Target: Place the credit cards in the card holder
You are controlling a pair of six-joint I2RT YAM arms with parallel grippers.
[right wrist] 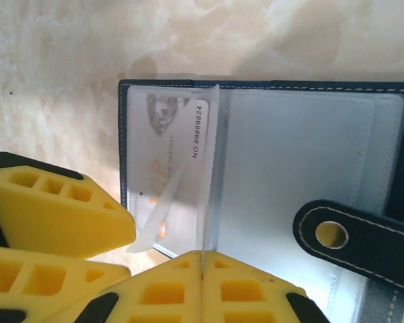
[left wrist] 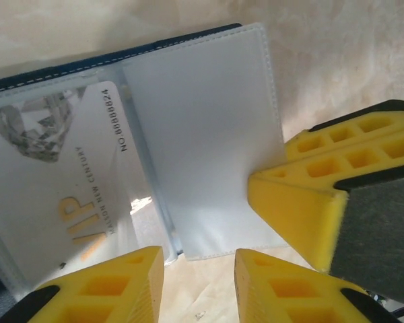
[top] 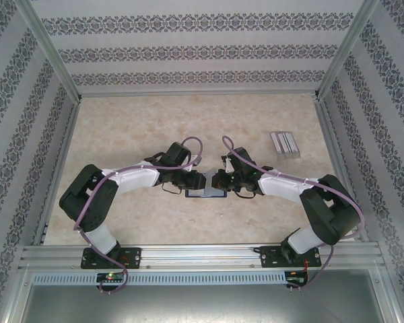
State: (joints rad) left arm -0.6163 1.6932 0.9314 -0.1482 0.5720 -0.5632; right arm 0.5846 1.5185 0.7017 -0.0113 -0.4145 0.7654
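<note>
From above, the left claw (top: 197,181) and right claw (top: 218,182) hide most of the holder (top: 205,193). The left wrist view cuts the card (left wrist: 67,182) at its left edge. The right wrist view cuts the clasp (right wrist: 363,239).

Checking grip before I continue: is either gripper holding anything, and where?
Right gripper pinches the free edge of a clear plastic sleeve in the navy folding card holder; left gripper holds nothing.
</note>
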